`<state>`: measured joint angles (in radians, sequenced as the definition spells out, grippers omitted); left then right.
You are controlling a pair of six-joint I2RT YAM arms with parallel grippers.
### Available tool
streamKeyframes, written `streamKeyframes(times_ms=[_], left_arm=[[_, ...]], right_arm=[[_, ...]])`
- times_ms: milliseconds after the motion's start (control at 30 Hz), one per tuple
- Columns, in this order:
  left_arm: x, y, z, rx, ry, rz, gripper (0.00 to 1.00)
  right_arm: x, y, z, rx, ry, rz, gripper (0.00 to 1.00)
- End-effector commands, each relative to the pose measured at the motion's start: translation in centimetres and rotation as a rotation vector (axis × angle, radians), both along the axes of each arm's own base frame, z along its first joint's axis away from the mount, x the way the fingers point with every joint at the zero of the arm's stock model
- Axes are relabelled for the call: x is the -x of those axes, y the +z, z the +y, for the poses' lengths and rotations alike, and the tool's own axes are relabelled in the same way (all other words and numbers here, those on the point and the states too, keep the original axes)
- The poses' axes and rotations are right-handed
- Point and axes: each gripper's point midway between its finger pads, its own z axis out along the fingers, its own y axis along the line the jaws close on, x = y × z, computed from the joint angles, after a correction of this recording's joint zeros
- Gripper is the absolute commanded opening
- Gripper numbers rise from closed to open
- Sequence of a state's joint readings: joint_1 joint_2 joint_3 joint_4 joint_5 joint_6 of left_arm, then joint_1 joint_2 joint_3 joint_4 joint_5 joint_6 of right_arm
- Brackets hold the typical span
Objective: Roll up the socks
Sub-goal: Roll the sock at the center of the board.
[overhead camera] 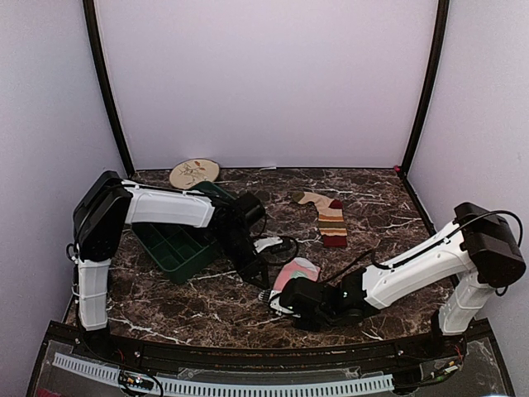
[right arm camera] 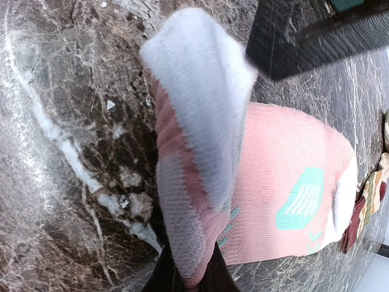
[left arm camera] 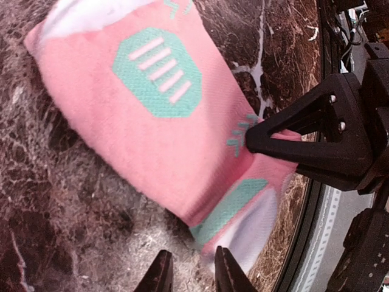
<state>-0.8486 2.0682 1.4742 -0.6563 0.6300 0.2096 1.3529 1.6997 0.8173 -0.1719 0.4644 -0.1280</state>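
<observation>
Both arms meet at the middle of the marble table (overhead camera: 182,306), over the pink sock (overhead camera: 297,270). It lies flat on the stone near the front edge, mint-green patches up and white at both ends. The right gripper (right arm camera: 188,275) has it: jaws clamped on the near end, with the white-tipped fabric raised off the table and curling back over the pink body. The left wrist view shows the same thing from the other side, a black finger (left arm camera: 285,137) biting into the sock's edge close to its white end.

The left gripper (left arm camera: 193,271) sits just beside that end, low over the marble. Its jaws are partly open with a strip of stone between them, and nothing is caught there (whether one tip brushes the white fabric, I can't tell).

The striped sock (overhead camera: 329,218) lies flat farther back and to the right, well apart from the pink one, its dark red cuff toward the front. Nothing touches it.

On the left, a green tray (overhead camera: 169,248) sits partly under the left arm. A round cream disc (overhead camera: 194,173) lies at the far edge.
</observation>
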Motion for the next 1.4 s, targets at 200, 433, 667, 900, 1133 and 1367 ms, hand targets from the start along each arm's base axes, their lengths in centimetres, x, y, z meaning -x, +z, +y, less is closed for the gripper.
streamKeyframes(times_ms=[200,433,667,900,1133,1367], left_arm=[[-2.2,2.7,1.2,0.029,0.122,-0.151,0.28],[-2.6,3.5,2.0,0.056,0.182,-0.214,0.28],[-2.8,3.5,2.9,0.079,0.244,-0.266,0.28],[-2.6,5.2,2.6,0.187,0.274,-0.307,0.29],[-0.6,5.9,0.9,0.249,0.200,-0.394,0.31],[1.8,4.4,-0.5,0.201,0.078,-0.571,0.32]], right_arm=[[-0.2,1.6,0.2,-0.098,-0.091,0.133,0.00],[-0.3,1.7,0.3,-0.146,-0.129,0.260,0.00],[0.0,1.2,-0.1,-0.182,-0.154,0.373,0.00],[0.7,0.4,-0.6,-0.205,-0.169,0.503,0.00],[1.3,-0.2,-1.6,-0.207,-0.190,0.626,0.00],[2.1,-0.4,-1.9,-0.233,-0.213,0.791,0.00]])
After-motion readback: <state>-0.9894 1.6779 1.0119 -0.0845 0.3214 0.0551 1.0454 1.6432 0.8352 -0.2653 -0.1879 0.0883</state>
